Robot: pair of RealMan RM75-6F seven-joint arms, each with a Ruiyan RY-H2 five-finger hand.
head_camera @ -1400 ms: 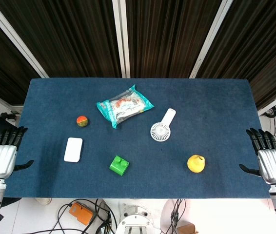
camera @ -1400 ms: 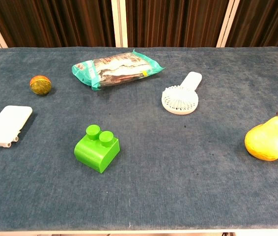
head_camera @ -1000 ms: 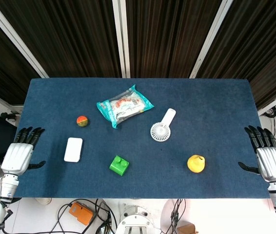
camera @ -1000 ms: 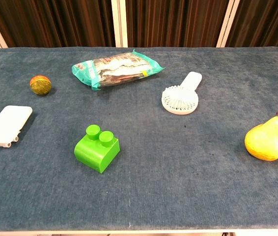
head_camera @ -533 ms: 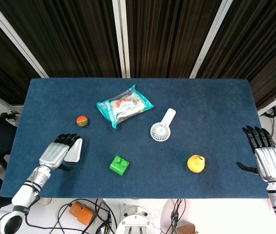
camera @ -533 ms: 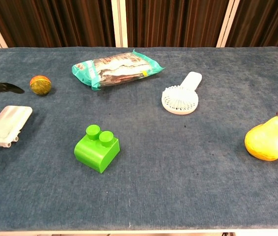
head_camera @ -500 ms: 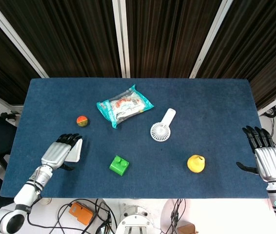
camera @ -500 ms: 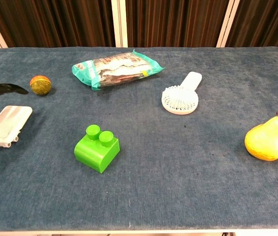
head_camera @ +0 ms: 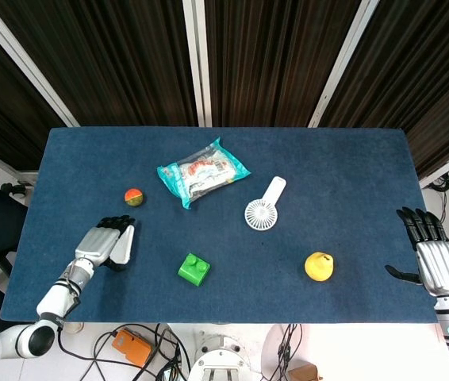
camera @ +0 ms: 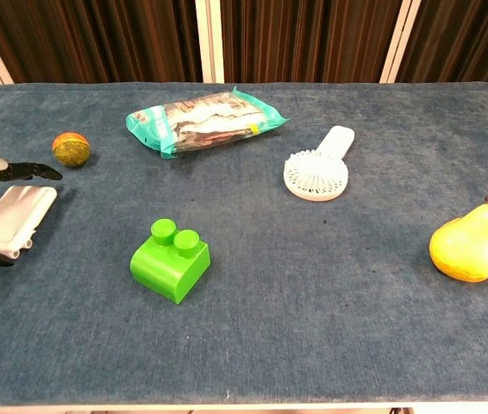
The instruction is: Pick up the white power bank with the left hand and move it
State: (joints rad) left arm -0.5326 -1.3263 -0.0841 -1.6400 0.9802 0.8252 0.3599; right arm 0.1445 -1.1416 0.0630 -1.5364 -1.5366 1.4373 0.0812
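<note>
Since the earlier frame, my left hand (head_camera: 100, 245) has reached the white power bank (camera: 15, 217), fingers apart around it; my right hand (head_camera: 435, 259) stays open off the worktop (head_camera: 351, 182).

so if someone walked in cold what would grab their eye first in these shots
Probably the left hand lying over the white power bank near the table's left front, fingers and thumb apart around the bank's ends. Next come the bright colours on the blue cloth: the green building block at front centre and the yellow pear far right. The right hand hangs open off the table's right edge.
</note>
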